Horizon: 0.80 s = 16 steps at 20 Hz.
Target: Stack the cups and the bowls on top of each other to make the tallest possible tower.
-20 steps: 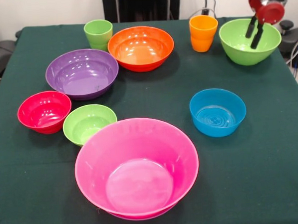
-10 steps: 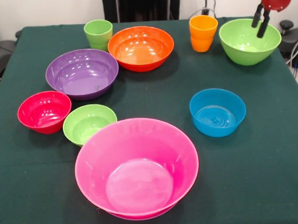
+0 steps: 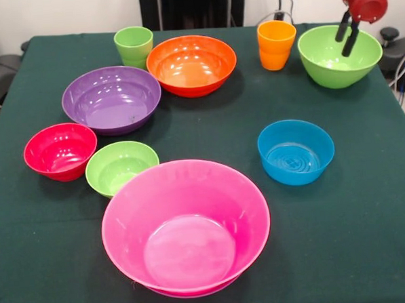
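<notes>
Gripper open, narrow gap, empty — over lg lime green bowl — nothing stacked.

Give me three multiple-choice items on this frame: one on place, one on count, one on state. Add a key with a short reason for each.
1. Where is the gripper?
A. Over the large lime green bowl
B. Over the pink bowl
C. Beside the red bowl

2. How many cups stand on the table?
A. One
B. Two
C. Four

3. What is in the pink bowl?
A. A purple bowl
B. A cup
C. Nothing

Key:
1 A: the fingers hang above that bowl's opening.
2 B: only a light green cup and an orange cup show.
3 C: its bare inside shows, and the purple bowl sits apart on the cloth.
</notes>
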Each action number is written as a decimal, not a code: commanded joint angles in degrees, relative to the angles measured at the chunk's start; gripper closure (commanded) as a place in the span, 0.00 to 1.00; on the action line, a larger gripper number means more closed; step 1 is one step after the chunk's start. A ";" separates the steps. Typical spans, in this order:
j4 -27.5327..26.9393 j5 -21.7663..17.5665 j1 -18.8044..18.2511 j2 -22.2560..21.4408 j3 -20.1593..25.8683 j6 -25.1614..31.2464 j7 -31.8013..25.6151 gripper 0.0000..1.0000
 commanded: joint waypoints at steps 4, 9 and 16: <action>-3.60 -1.18 -0.32 7.53 3.78 2.00 4.02 0.00; -5.19 -0.46 0.33 8.99 2.90 2.37 5.13 0.00; -7.29 0.08 0.90 9.54 1.78 4.73 6.07 0.00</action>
